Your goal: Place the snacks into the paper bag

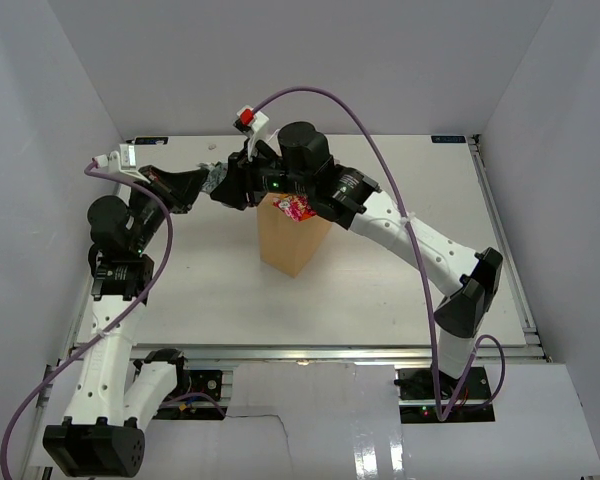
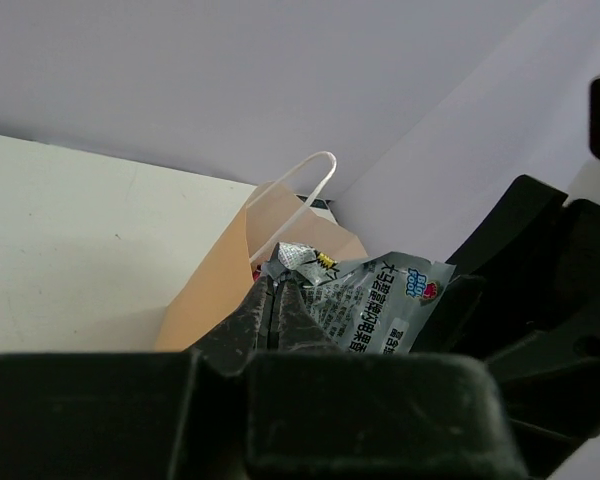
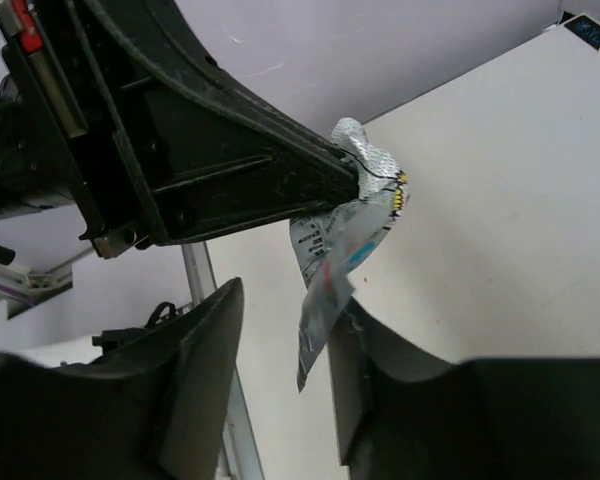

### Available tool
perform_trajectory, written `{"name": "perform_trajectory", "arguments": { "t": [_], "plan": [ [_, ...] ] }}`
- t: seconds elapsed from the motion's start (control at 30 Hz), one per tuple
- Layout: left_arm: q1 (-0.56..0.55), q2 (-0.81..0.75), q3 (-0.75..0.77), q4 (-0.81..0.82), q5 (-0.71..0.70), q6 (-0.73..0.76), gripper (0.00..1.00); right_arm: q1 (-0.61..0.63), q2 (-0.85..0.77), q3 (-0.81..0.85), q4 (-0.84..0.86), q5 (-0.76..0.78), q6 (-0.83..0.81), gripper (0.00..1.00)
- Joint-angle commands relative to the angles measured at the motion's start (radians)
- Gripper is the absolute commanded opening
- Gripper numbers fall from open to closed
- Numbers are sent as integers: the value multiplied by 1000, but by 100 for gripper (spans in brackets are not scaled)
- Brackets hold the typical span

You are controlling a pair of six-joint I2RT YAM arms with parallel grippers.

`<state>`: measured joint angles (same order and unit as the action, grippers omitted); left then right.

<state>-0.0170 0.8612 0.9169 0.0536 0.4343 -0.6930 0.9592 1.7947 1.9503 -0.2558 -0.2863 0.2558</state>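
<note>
Left end effector (image 2: 275, 300) is clamped shut on the top corner of a silver snack packet (image 2: 375, 310), up in the air beside the paper bag (image 1: 290, 245), not over its mouth. The packet dangles btw the fingers of my right end effector (image 3: 285, 300). Those are apart, no pinch on it afaict.

Worries: if left lets go before right bites, it drops on the tabletop (image 1: 200, 280) outside the bag. It also hangs closer to one finger, so right might only catch an edge & it slips. Bag's upright, w/ a red packet (image 1: 298, 208) showing at the top.
</note>
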Motion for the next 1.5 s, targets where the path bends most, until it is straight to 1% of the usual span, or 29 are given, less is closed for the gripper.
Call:
{"name": "perform_trajectory", "arguments": {
  "t": [0.0,0.03,0.1,0.13,0.2,0.23,0.27,0.33,0.37,0.4,0.47,0.5,0.53,0.57,0.6,0.63,0.73,0.87,0.93,1.03,1.17,1.23,1.27,1.3,1.33,1.37,1.4,1.47],
  "plan": [
    [-3,-36,-1,-12,18,-23,0,1,17,53,58,12,5,42],
    [-3,-42,-1,-15,20,-29,0,0,18,58,61,0,-4,29],
    [-3,-45,0,-14,30,-42,0,1,19,65,66,-34,-36,8],
    [-3,-44,0,-8,35,-54,2,1,15,71,66,-40,-44,8],
    [-3,-44,-3,-1,40,-71,13,-2,11,79,64,-48,-75,8],
    [-3,-44,-3,2,38,-79,20,-4,3,81,64,-53,-84,8],
    [-3,-45,2,-3,34,-92,37,-11,0,84,64,-60,-92,8],
    [-3,-47,14,-3,27,-92,48,-25,-18,82,62,-97,-127,8],
    [-3,-48,20,-4,24,-86,59,-40,-26,76,61,-117,-135,8],
    [-3,-48,40,-11,20,-79,66,-48,-34,73,59,-131,-163,8],
    [-3,-47,68,-46,6,-54,76,-79,-69,61,52,-149,-193,8],
    [-3,-47,100,-66,-2,-13,85,-92,-83,49,44,-174,-213,8],
    [-3,-47,117,-118,-17,9,89,-120,-110,39,20,-192,-251,8],
    [-3,-47,134,-144,-25,30,96,-134,-126,39,4,-192,-297,8],
    [-3,-48,149,-167,-31,79,98,-148,-142,24,-12,-191,-320,8],
    [-3,-50,174,-213,-34,104,98,-164,-181,9,-26,-194,-379,8],
    [-3,-62,186,-300,-46,188,98,-223,-268,-91,-74,-154,-450,8],
    [-3,-105,134,-357,-60,217,98,-286,-343,-227,-111,-82,-564,8],
    [-3,-126,113,-370,-71,216,98,-287,-365,-269,-106,-28,-599,8],
    [-3,-160,85,-379,-77,208,98,-287,-350,-300,-94,-4,-633,9],
    [-3,-183,80,-405,-77,205,98,-287,-299,-275,-73,32,-639,13],
    [-3,-189,83,-429,-77,205,98,-289,-272,-271,-66,47,-641,18],
    [-3,-200,82,-439,-78,205,98,-287,-267,-271,-65,62,-639,25],
    [-3,-206,80,-445,-77,205,98,-290,-262,-272,-65,68,-639,40],
    [-3,-220,76,-457,-69,207,98,-292,-264,-271,-63,73,-638,58],
    [-3,-220,71,-460,-68,207,98,-292,-265,-271,-65,75,-636,58],
    [-3,-234,60,-469,-72,188,98,-293,-270,-260,-65,78,-635,70],
    [-3,-246,53,-475,-86,167,98,-300,-274,-231,-71,93,-625,80]
  ]
}}
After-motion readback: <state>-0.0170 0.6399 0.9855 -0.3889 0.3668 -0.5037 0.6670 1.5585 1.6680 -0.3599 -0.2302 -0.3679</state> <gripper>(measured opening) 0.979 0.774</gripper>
